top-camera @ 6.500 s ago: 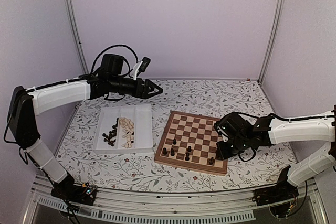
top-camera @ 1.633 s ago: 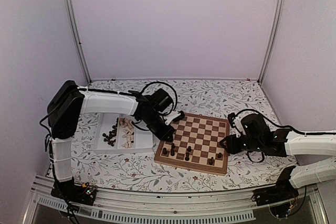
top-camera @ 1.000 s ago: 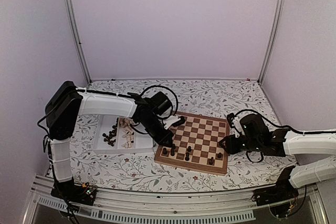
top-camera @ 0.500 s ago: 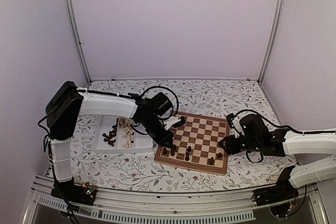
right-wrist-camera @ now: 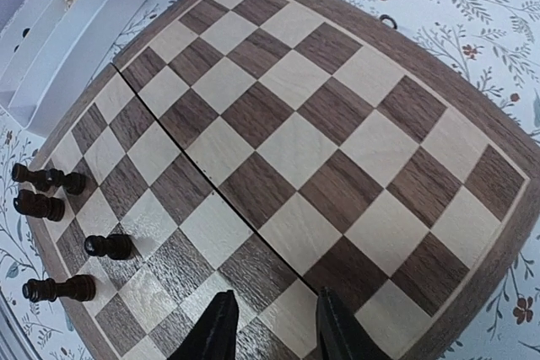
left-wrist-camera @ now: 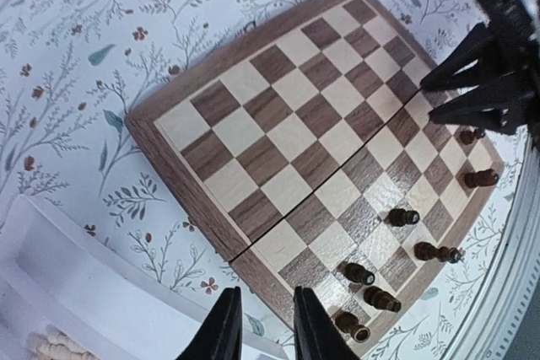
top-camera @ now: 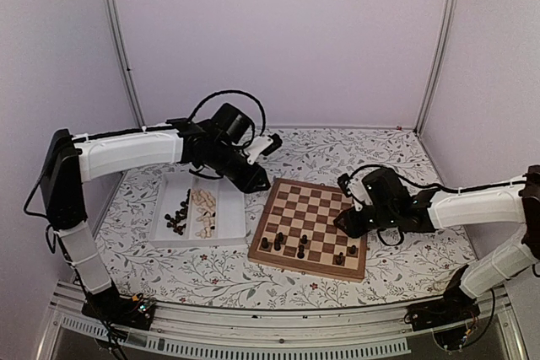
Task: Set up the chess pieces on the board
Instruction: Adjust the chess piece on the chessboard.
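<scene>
The board (top-camera: 314,212) lies mid-table, with several dark chess pieces (top-camera: 301,249) standing along its near rows. My left gripper (top-camera: 262,184) hovers above the table just off the board's far-left corner; in the left wrist view its jaws (left-wrist-camera: 264,339) are open with nothing between them, above the board's (left-wrist-camera: 287,137) border, with dark pieces (left-wrist-camera: 381,298) ahead. My right gripper (top-camera: 340,223) hangs over the board's right side; its fingers (right-wrist-camera: 216,332) stand apart and empty above the squares, and dark pieces (right-wrist-camera: 108,246) are off to the left.
A white three-compartment tray (top-camera: 229,181) sits left of the board, holding loose dark pieces (top-camera: 176,214) and pale pieces (top-camera: 203,212). Its corner (right-wrist-camera: 46,48) shows in the right wrist view. Purple walls and metal posts enclose the floral tabletop (top-camera: 380,153).
My left arm has lifted away from the board's near-left corner and swung back, its jaws now parted. My right gripper has shifted left over the board with its jaws narrower.
</scene>
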Action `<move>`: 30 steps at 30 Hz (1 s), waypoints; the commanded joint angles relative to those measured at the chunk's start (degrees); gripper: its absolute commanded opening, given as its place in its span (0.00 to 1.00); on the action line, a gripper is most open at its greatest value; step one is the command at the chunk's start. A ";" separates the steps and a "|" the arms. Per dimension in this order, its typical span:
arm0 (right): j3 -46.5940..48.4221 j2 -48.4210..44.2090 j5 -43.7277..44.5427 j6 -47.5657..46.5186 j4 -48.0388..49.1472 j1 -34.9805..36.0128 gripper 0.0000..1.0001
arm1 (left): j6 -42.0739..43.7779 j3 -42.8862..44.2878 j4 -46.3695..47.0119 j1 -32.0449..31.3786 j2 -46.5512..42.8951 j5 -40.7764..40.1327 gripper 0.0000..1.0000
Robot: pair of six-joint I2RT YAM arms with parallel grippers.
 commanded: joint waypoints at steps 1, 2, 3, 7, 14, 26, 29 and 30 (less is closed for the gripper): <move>6.27 8.34 -5.87 -4.28 0.44 -0.29 0.25 | 1.62 -1.75 4.58 1.31 -4.33 -2.60 0.25; 7.53 10.95 -6.68 -4.50 0.31 -0.28 0.22 | 1.80 -2.67 5.67 1.51 -4.83 -2.38 0.25; 8.55 12.37 -7.29 -4.88 0.28 -0.28 0.21 | 1.89 -3.46 6.52 1.69 -5.18 -2.38 0.25; 12.31 18.81 -10.01 -5.60 -0.30 -0.26 0.17 | 1.71 -5.69 8.51 3.33 -6.14 -0.55 0.25; 15.95 25.73 -18.14 -8.08 -1.34 -0.20 0.12 | 1.05 -9.61 11.13 6.35 -9.08 2.07 0.25; 14.41 23.47 -24.06 -10.29 -4.51 1.83 0.09 | 0.54 -9.66 10.78 7.54 -8.65 3.89 0.25; 14.70 23.07 -24.22 -10.61 -5.28 2.39 0.09 | 0.60 -9.65 10.80 7.59 -8.39 4.06 0.25; 14.76 22.84 -24.17 -10.68 -5.49 2.43 0.08 | 0.56 -9.55 10.72 7.63 -8.21 4.00 0.25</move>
